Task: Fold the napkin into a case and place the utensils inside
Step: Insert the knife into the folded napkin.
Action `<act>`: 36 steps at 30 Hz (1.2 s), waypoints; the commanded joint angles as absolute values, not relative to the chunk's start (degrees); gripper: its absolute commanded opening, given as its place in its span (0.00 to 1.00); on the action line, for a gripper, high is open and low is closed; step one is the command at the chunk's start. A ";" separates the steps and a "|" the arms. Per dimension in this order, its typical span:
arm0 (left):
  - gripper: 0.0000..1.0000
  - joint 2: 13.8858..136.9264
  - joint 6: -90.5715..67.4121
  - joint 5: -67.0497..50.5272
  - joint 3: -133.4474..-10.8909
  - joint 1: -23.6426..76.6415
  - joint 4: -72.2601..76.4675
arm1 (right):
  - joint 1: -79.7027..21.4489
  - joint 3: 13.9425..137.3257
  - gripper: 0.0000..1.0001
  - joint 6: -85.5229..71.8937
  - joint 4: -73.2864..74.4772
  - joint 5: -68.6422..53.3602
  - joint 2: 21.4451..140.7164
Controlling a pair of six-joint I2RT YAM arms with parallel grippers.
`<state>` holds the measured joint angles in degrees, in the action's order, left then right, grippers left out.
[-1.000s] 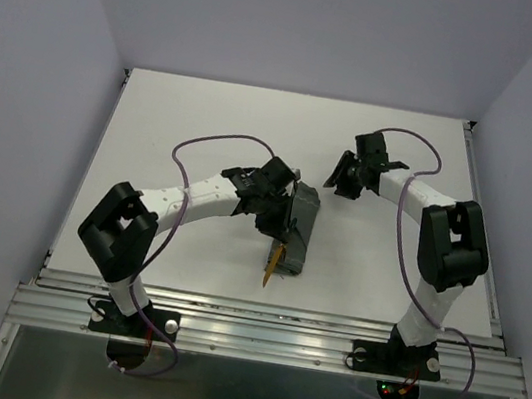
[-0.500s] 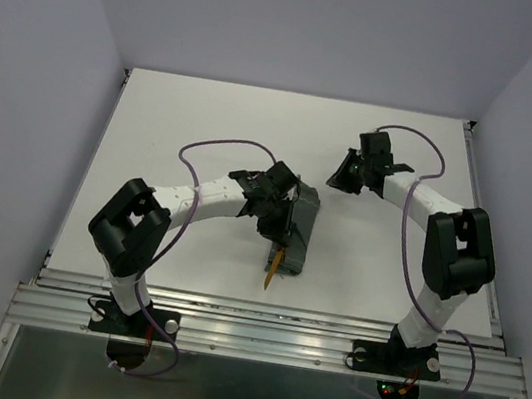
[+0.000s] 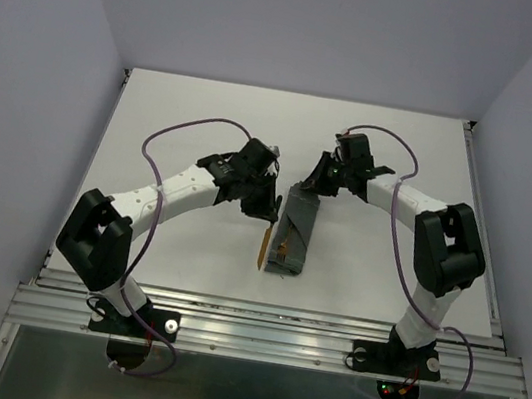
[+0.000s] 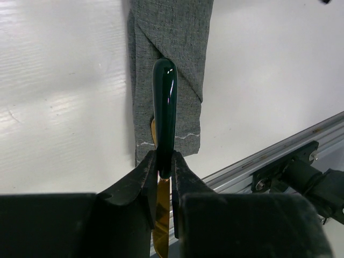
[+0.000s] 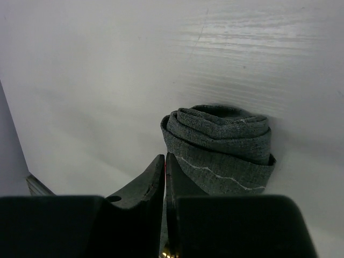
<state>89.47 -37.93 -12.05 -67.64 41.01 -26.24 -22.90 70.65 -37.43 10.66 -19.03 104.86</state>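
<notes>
Now the left gripper (image 4: 161,164), jaws clamped on the green-handled utensil (image 4: 164,91), just beside the case (image 4: 180,37); right gripper (image 5: 164,158), jaws pinched together, at its far end.

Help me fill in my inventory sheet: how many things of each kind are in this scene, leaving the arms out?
folded dark grey cloth case with light stitching: 1
gold-bladed utensil with dark green handle, held by the left gripper: 1
gold utensil tip showing at the case's open end, apparently a second piece: 1
Total: 3
</notes>
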 commanded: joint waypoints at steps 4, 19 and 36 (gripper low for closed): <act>0.00 84.82 -37.44 -10.90 -65.75 39.73 -27.16 | -23.38 76.55 0.09 -38.23 8.97 -19.34 110.11; 0.00 85.87 -36.74 -13.01 -63.63 39.46 -25.31 | -23.38 79.98 0.07 -44.29 10.55 -11.96 118.92; 0.00 95.44 -36.56 -15.03 -70.57 44.73 -25.48 | -18.90 75.51 0.30 -42.45 14.33 -2.46 98.19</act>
